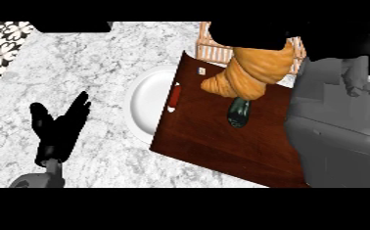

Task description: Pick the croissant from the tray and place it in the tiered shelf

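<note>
One croissant (pixel 249 72) sits above the one tray (pixel 217 143), right hand (pixel 253 35) fingers curled round its far end. One dark vegetable (pixel 239 114) lies beneath. Left hand (pixel 61 126) fingers spread, near left.

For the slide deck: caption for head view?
Right hand holds croissant over the tray; left hand rests open at lower left.

counter (pixel 108 62): white-grey marbled top | tray (pixel 217 141): dark red-brown wood, lay skewed on the counter's right half | plate (pixel 147 102): white, lay at the tray's left edge, partly under it | shelf (pixel 210 48): pale slatted wood, stood at the tray's far end
</note>
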Motion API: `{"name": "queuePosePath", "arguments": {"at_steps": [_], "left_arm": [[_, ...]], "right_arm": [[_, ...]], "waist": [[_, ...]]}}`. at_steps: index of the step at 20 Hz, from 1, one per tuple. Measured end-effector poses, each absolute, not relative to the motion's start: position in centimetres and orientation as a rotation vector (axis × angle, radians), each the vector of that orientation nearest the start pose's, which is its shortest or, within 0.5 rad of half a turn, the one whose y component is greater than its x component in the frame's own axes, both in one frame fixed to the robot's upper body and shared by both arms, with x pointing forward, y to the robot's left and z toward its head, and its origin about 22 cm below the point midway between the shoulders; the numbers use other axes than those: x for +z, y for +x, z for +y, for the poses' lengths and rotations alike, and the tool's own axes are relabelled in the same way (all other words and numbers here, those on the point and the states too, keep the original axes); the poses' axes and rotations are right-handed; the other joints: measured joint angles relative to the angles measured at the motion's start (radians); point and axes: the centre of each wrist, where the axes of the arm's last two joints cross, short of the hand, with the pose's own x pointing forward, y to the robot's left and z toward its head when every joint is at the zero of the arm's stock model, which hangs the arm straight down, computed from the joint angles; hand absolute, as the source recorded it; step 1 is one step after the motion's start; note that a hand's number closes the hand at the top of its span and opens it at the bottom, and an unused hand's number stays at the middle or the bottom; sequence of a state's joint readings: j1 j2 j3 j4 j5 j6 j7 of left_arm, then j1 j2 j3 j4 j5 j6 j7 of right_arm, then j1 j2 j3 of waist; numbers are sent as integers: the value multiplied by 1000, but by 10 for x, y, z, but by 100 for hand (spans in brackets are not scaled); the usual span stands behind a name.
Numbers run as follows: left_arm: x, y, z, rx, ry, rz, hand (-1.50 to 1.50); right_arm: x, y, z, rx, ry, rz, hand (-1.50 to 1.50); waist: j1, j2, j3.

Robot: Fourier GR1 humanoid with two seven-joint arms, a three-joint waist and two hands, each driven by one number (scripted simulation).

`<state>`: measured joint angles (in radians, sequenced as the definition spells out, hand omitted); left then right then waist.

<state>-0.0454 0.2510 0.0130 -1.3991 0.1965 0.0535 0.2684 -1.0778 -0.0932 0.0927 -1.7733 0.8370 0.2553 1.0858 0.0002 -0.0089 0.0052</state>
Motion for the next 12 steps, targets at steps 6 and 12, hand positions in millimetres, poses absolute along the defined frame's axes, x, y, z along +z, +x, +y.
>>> {"name": "queuePosePath", "arguments": {"at_steps": [6, 12], "left_arm": [[-11, 252, 295, 28, 100, -1183, 0], [-13, 256, 290, 31, 96, -1183, 0]], "right_arm": [[370, 308, -125, 372, -978, -1636, 150], [390, 338, -151, 387, -1006, -1572, 150]], "waist": [[3, 2, 0], [8, 4, 2]]}}
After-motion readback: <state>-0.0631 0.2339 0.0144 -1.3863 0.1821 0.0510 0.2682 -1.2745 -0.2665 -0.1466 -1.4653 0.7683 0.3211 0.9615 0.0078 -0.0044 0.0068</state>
